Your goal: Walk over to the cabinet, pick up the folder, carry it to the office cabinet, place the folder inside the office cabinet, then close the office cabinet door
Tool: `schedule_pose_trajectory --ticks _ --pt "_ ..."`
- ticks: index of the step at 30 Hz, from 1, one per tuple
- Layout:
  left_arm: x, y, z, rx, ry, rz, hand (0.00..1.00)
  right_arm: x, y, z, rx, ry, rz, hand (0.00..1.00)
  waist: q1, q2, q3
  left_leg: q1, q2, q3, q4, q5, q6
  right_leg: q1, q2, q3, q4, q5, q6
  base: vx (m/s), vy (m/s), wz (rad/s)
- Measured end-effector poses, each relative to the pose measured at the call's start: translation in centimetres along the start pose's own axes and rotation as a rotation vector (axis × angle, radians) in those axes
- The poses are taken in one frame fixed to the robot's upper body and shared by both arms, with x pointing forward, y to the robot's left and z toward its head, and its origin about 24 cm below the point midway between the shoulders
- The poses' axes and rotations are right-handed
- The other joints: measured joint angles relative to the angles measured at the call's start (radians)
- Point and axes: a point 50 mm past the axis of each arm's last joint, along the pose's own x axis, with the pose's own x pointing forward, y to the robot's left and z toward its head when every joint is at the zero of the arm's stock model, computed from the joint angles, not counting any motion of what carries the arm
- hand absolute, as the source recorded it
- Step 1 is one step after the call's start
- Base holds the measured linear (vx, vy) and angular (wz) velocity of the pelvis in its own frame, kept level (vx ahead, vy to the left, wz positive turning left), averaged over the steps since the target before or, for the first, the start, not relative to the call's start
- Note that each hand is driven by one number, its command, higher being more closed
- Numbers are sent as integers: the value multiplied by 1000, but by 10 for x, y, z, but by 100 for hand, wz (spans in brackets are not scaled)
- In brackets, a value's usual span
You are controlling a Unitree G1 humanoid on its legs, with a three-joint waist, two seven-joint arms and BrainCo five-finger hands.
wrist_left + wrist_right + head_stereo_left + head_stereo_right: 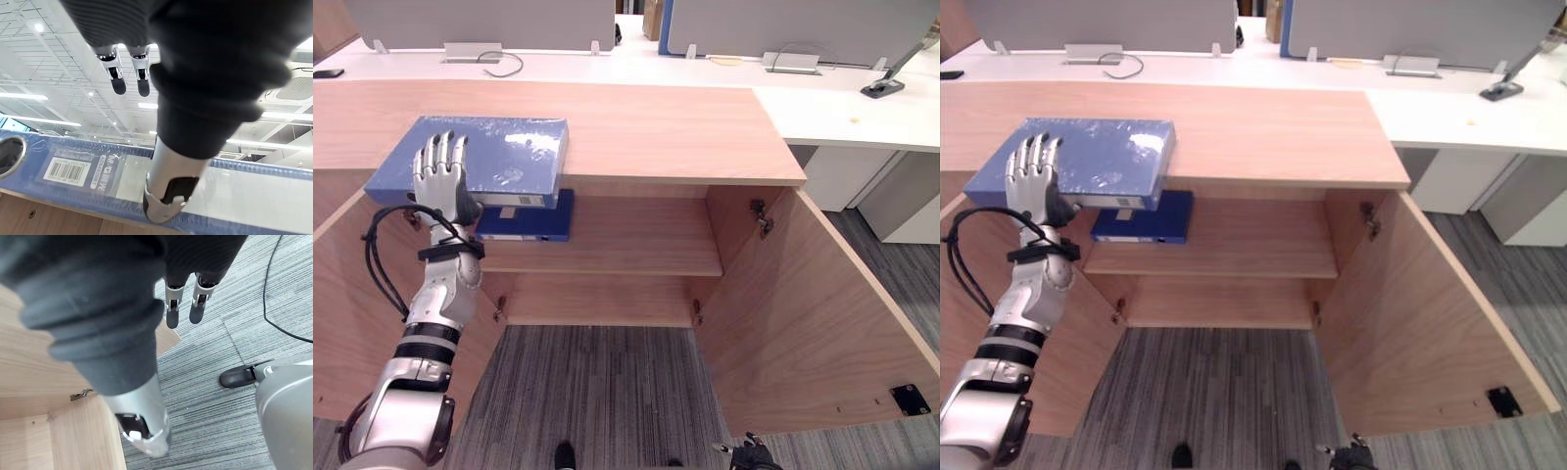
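The folder (pixel 509 147) is lying flat on the cabinet top (pixel 666 127) in the upper left of the frame. Its spine edge is jutting over the front lip, which is leaving room for a grip from above and below. The left hand (pixel 438 174) is reaching up from the lower left, with straight, spread fingers pointing up in the air above the cover near its left corner. In the left wrist view the thumb (pixel 164 208) is sitting against the spine's lower edge. The hand is therefore wide open, bracketing the folder rather than clamping it, probably in preparation for a pinch and lift. The right hand (pixel 172 313) is hanging over the carpet (pixel 220 426) near the bottom edge, right of centre, with fingers relaxed and holding nothing, likely kept clear as idle. The right door (pixel 803 313) is standing wide open, exposing the shelf (pixel 626 250), where a darker folder (pixel 533 223) is lying just below the first.
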Motion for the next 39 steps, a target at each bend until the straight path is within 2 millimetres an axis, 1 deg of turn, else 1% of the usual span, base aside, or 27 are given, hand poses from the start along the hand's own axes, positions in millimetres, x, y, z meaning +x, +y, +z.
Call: schedule_pose_trajectory --ticks 5,7,12,20,27,28,31,34,39 --pt "-1 -2 0 -2 1 -14 0 -1 -1 -3 1 8 -3 0 -3 0 0 2 0 5 0 -2 0 0 0 4 -1 0 0 2 4 -1" --pt "-2 -6 -1 7 4 -37 0 -1 -1 -4 1 9 -4 0 -4 0 0 8 0 11 0 -4 -1 3 0 10 -1 0 1 9 17 -8" --pt "-3 -12 -6 22 25 -66 0 -1 -3 -7 2 18 -7 0 -20 0 0 13 0 15 0 -7 0 6 0 14 -3 1 1 0 3 -1" --pt "-9 -23 -12 48 50 -123 0 -2 -7 -12 25 33 -24 0 -23 -1 0 30 1 44 0 -17 -1 7 -1 43 -6 3 -1 1 18 -10" --pt "-7 -27 -12 58 49 -151 0 -3 -7 -16 26 48 -24 0 -31 -2 0 31 1 47 1 -17 -1 6 -1 44 -7 4 -1 -1 2 -1" --pt "-7 -28 -12 59 51 -153 100 -3 -7 -16 27 48 -24 0 -31 -2 0 31 1 47 1 -17 -1 6 -1 45 -7 5 -1 0 0 0" --pt "-8 -29 -14 65 60 -158 100 -3 -7 -16 26 50 -24 0 -36 -2 0 32 1 50 1 -18 -1 6 -1 47 -8 6 -2 0 0 0" --pt "-4 -26 -13 63 58 -131 100 -3 -7 -18 28 56 -25 0 -35 -3 -1 34 1 55 1 -18 0 7 -1 52 -13 12 -4 -15 17 -3" --pt "-4 -26 -15 70 66 -115 100 -3 -8 -18 37 59 -30 0 -37 -3 -1 45 1 68 0 -22 -1 15 -2 66 -22 19 -6 -22 29 -9"
